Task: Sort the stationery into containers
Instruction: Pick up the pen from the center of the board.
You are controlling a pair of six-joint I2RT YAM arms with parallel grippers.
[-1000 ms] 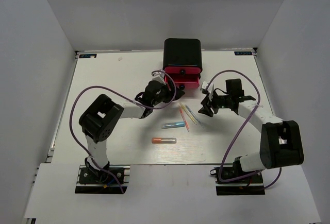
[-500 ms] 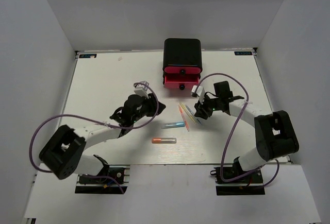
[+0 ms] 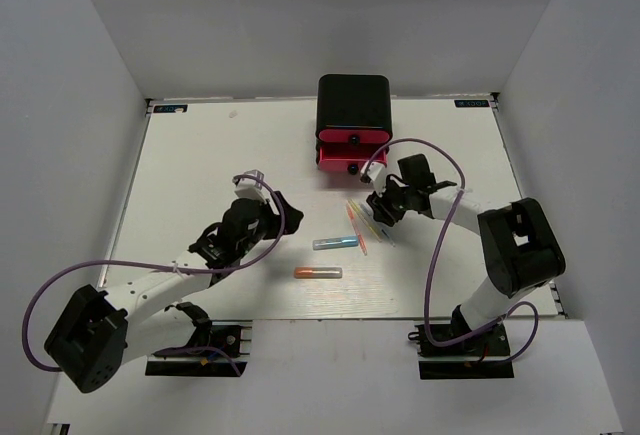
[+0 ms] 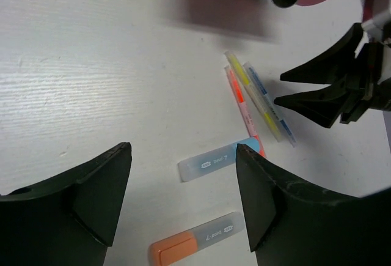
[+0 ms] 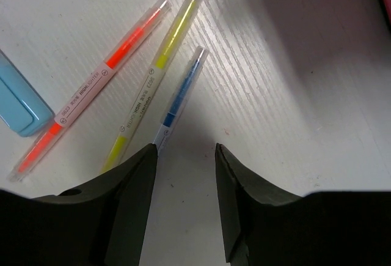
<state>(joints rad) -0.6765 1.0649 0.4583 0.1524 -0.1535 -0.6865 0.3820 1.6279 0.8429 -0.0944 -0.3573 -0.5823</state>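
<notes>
blue tube (image 5: 21,104) cut by edge; yellow stick (image 5: 156,64) end behind rt hand (image 5: 184,151)

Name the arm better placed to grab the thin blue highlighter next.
Right. The right gripper has its jaws open close by the blue highlighter, beside the yellow highlighter. The left gripper sits farther off, nearer the blue tube and orange tube.

Two short tubes: blue tube (image 3: 335,243), orange tube (image 3: 318,273). Three thin pens: pink pen (image 5: 91,84), yellow pen (image 5: 152,76), blue pen (image 5: 178,95). One black box (image 3: 353,103). Two pink drawers in sight: upper drawer (image 3: 330,141), lower drawer (image 3: 335,160). Two round knobs: upper knob (image 3: 352,141), lower knob (image 3: 352,167). Two robot arms: left arm (image 3: 150,283), right arm (image 3: 515,245).
</notes>
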